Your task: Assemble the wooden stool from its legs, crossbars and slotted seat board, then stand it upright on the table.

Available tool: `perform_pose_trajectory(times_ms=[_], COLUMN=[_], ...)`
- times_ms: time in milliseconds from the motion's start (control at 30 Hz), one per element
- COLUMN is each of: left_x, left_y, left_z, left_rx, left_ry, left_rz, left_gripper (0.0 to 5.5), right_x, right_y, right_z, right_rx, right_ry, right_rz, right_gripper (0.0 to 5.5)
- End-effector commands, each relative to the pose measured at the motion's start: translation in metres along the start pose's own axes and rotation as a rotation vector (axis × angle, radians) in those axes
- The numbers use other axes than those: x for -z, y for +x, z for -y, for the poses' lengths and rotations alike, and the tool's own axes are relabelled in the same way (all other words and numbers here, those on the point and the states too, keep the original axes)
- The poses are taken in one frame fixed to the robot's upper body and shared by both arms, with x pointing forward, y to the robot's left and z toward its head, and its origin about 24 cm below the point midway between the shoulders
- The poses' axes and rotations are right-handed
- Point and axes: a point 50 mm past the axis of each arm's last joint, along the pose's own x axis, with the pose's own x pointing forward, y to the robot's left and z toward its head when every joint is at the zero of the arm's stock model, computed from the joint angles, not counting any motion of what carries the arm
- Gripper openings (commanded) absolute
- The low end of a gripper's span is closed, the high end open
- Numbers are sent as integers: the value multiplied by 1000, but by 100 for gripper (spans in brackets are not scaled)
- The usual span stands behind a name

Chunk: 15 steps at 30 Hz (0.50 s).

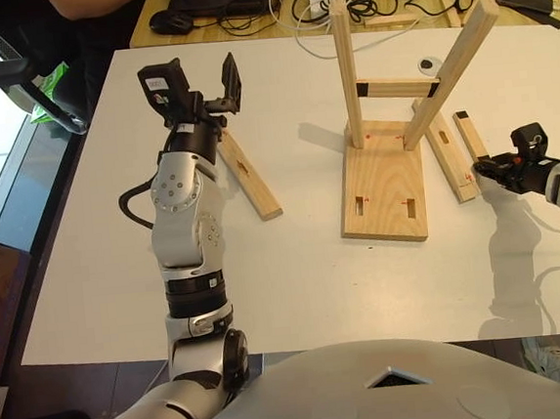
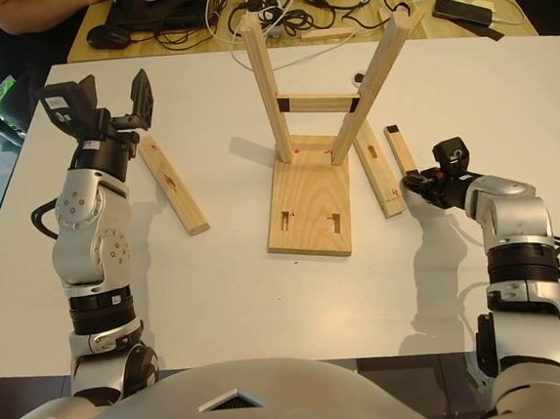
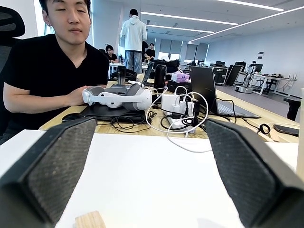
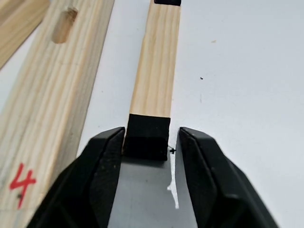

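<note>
On the table [image 1: 297,286]: the seat board [image 1: 382,196] lies flat, with two standing legs [image 1: 346,66] set in its far end and a fitted crossbar [image 1: 397,87] joining them (so the stool is going together upside down).
Loose parts: the left loose leg [image 1: 250,183] lies well to the left of the board. The numbered leg [image 1: 449,160], marked with a red 4, lies just beside the board's right edge. The short crossbar [image 4: 154,71], with black ends, lies just beside that leg on its outer side.
Right jaws: low at the table and spread, one on each side of the near black end of the short crossbar. They are not pinching it yet, as a small gap shows on one side.
Left jaws: raised over the far end of the left loose leg, spread wide, holding nothing.
Step in hand: by my judgement, picking up the second crossbar, with about half of the frame assembled.
Next move calls for: closing squarely on the black end, then lifting without dragging the numbered leg beside it. The two near slots [image 1: 360,203] in the board have no legs yet.
</note>
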Motion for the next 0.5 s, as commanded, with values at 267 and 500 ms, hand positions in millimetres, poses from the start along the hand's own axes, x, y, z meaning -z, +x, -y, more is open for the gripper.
perform_pose_trajectory(times_ms=[267,500], left_x=[-6,-10], left_y=[4,7], left_z=[-3,-4], left_rx=[-27,-34], left_ry=[-4,-13], left_rz=[18,42], left_gripper=[422,422], right_x=[62,28], right_y=[3,-2], right_z=[-2,4], right_rx=[45,144], right_ry=[137,116], right_rz=[-264,-34], right_gripper=[131,131])
